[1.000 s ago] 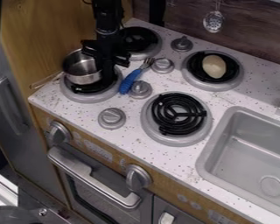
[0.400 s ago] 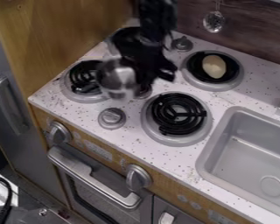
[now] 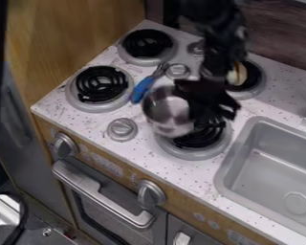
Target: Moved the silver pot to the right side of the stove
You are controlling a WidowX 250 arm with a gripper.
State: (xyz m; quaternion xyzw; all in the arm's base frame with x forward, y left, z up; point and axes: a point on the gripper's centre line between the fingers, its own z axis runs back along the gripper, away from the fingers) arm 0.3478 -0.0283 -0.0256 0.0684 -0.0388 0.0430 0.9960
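Speckled stovetop (image 3: 145,147) holds a blue-handled utensil (image 3: 141,89) near the pot (image 3: 168,112).

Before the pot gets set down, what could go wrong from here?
Lowered here, the silver pot might land half off the front right burner and tip, since in view it overlaps only that burner's upper-left part. The blue-handled fork lies close by the pot's rim in the picture, so it could get nudged.

Carried the silver pot (image 3: 167,112) right, away from the near left burner (image 3: 101,84), to partly cover the near right burner (image 3: 200,138) from view.
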